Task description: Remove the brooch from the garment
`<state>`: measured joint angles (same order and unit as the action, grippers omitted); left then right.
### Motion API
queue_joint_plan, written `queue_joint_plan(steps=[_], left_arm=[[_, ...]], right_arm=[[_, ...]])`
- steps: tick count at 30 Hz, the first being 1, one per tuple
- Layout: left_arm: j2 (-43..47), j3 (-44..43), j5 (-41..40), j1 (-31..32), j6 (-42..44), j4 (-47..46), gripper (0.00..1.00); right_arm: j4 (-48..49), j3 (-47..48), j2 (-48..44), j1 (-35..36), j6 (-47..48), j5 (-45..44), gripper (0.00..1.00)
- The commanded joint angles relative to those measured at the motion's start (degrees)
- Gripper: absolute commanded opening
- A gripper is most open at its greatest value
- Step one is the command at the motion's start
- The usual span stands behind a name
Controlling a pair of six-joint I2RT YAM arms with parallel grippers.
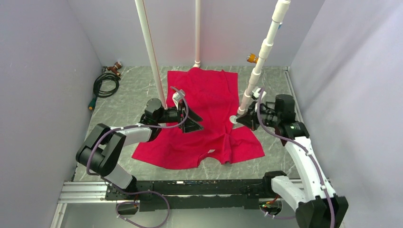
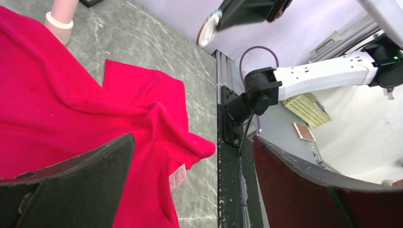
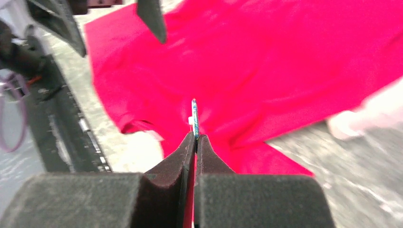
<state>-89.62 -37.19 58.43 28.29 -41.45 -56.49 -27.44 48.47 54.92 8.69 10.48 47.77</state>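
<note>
The garment, a bright red T-shirt [image 1: 209,109], lies spread on the grey table, its white neck label [image 1: 210,152] at the near edge. My right gripper [image 1: 237,120] is shut on the brooch [image 1: 233,119], a small pale-rimmed disc, over the shirt's right edge. In the right wrist view the brooch [image 3: 194,116] stands edge-on between the closed fingertips [image 3: 188,147], above the shirt [image 3: 266,61]. My left gripper [image 1: 192,122] is open and empty over the shirt's left half. The left wrist view shows the shirt [image 2: 71,104], the label [image 2: 177,175] and the held brooch [image 2: 208,29].
Three white poles rise from the table: one [image 1: 153,57] by the left gripper, one [image 1: 197,33] at the back, one [image 1: 259,66] by the right gripper. A coiled black cable [image 1: 105,84] lies back left. A black rail [image 1: 199,187] runs along the near edge.
</note>
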Motion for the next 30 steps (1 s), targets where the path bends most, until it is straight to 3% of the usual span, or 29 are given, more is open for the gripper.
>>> queue_joint_plan(steps=[1, 7, 13, 17, 23, 30], left_arm=[[3.6, -0.5, 0.0, -0.3, 5.5, 4.6, 1.0], [5.2, 0.2, -0.1, -0.6, 6.1, 4.9, 0.99], [4.8, -0.3, 0.1, -0.8, 5.2, 4.4, 1.0], [4.8, -1.7, 0.4, -1.4, 6.3, 7.5, 1.0], [5.9, -5.5, 1.0, -3.8, 13.4, 23.1, 0.99], [7.4, -8.2, 1.2, -6.5, 18.5, 33.1, 0.99]], right_arm=[[-5.2, -0.4, -4.9, -7.9, 7.5, -3.5, 0.0], [-6.3, -1.1, -6.2, -23.4, 8.5, 0.0, 0.0], [-6.4, 2.8, 2.0, -33.6, 8.6, -0.2, 0.0], [-4.8, 6.6, 6.8, -33.8, 7.0, -6.8, 0.0], [-5.0, 13.4, 13.7, -32.4, 4.6, -19.5, 0.0], [-1.7, 14.8, 20.2, -23.8, 2.2, -36.8, 0.0]])
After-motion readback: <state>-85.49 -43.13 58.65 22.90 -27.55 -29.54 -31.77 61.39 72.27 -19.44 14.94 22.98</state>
